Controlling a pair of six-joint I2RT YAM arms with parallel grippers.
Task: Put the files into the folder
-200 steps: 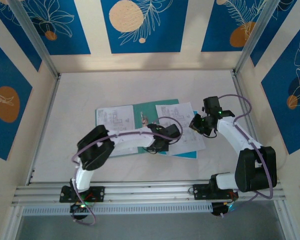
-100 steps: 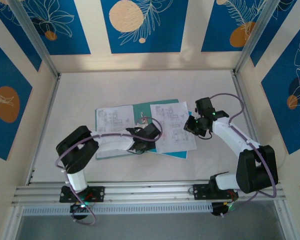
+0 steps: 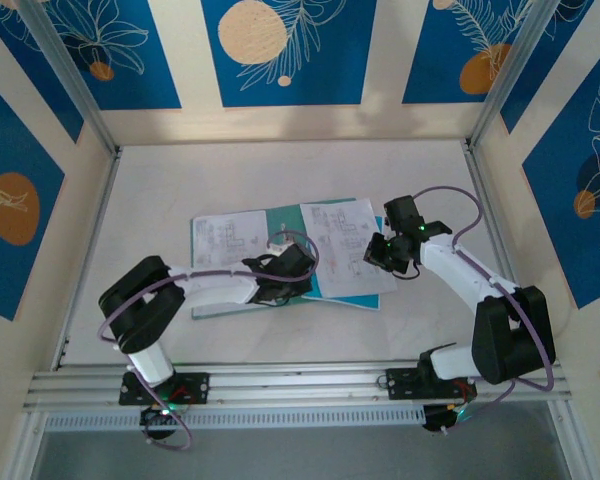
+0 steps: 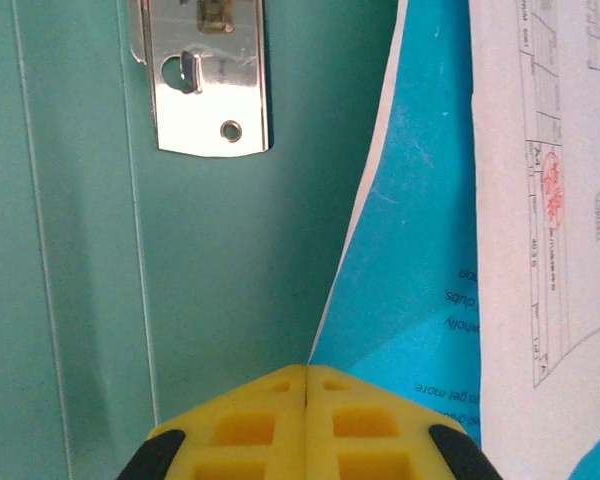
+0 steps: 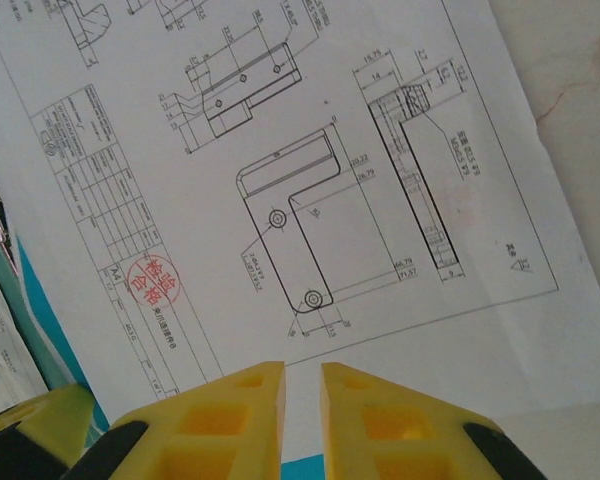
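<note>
Your left arm (image 3: pixel 215 285) and right arm (image 3: pixel 458 275) have white shells, black joint housings and a purple cable (image 3: pixel 450 192) looping along each. A green light (image 3: pixel 417 231) glows at three o'clock. The fingers (image 5: pixel 230 420) are yellow and square-pocketed.

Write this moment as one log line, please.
left end effector: shut on blue sheet | right end effector: slightly open over white drawing | folder: lying open
</note>
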